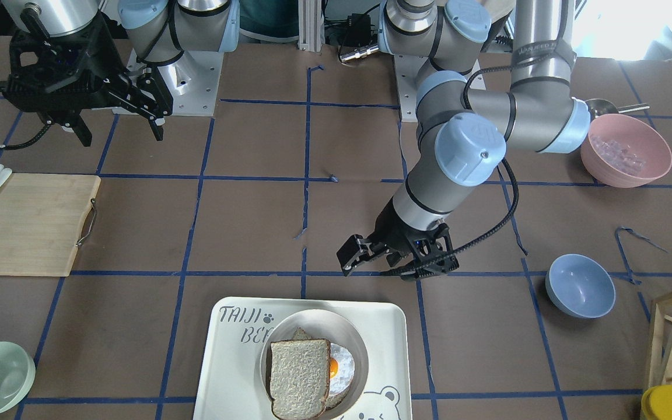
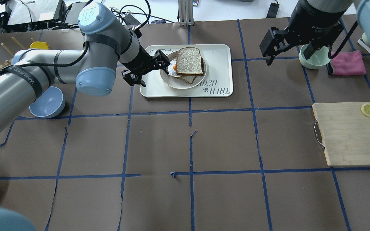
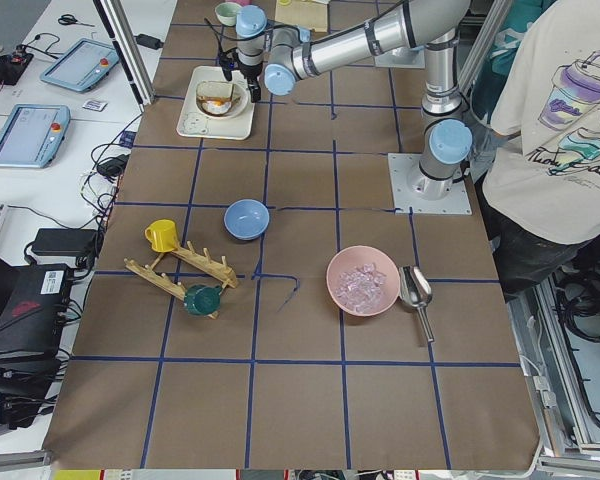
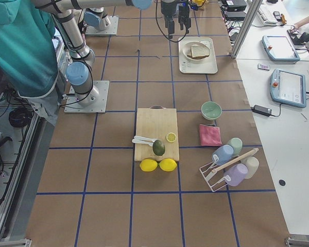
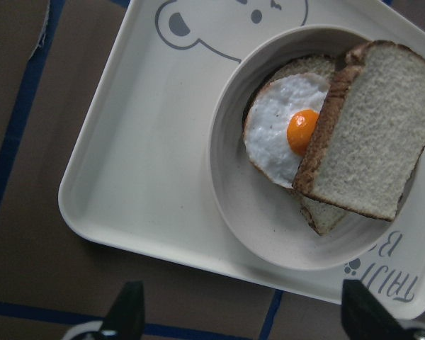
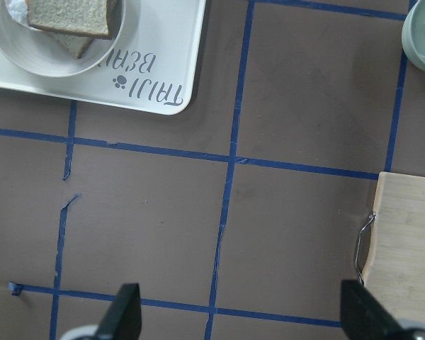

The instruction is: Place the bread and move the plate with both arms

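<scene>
The bread (image 1: pixel 300 378) lies tilted on an egg-topped slice inside the round plate (image 1: pixel 347 333), which stands on a bear-printed tray. The bread also shows in the overhead view (image 2: pixel 189 61) and the left wrist view (image 5: pixel 372 134), and so does the plate (image 2: pixel 169 80) (image 5: pixel 248 212). My left gripper (image 1: pixel 384 270) (image 2: pixel 149 71) is open and empty. It hovers over the tray's edge beside the plate. My right gripper (image 1: pixel 121 133) (image 2: pixel 297 54) is open and empty. It hangs high, well away from the tray.
The white tray (image 2: pixel 217 54) sits at the table's far middle. A pale green bowl (image 2: pixel 313 59) and a pink cloth (image 2: pixel 348 62) lie by the right gripper. A cutting board (image 2: pixel 348 134) with a lemon slice lies on the right. A blue bowl (image 2: pixel 47 102) is on the left.
</scene>
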You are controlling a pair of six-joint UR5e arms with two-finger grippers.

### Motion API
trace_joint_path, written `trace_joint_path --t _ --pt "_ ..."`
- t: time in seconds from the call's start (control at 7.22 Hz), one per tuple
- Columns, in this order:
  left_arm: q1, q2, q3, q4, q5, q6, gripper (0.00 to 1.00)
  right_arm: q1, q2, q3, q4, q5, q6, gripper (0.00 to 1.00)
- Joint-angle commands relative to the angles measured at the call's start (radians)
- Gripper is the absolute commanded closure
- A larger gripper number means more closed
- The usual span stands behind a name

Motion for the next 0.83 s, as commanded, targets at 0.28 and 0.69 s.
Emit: trace_joint_path --t 0.28,0.69 --pt "-0.054 0.316 -0.089 -0.380 0.093 0.044 0.00 0.001 -0.003 0.000 0.000 0.003 0.004 0.00" --pt "-0.040 0.396 0.026 -0.605 0.218 0.368 0.00 -0.001 -0.001 0.000 0.000 -0.006 0.002 0.00"
